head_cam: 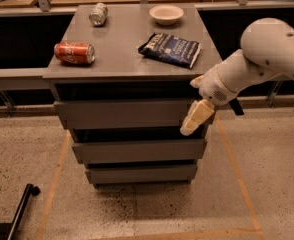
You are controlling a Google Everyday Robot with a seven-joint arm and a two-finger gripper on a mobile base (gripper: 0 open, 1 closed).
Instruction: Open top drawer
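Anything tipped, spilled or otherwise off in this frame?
Two cans lie on their sides on the cabinet top: the red can near the left edge and the silver can at the back. No spill shows. The hand sits at the right end of the top drawer.
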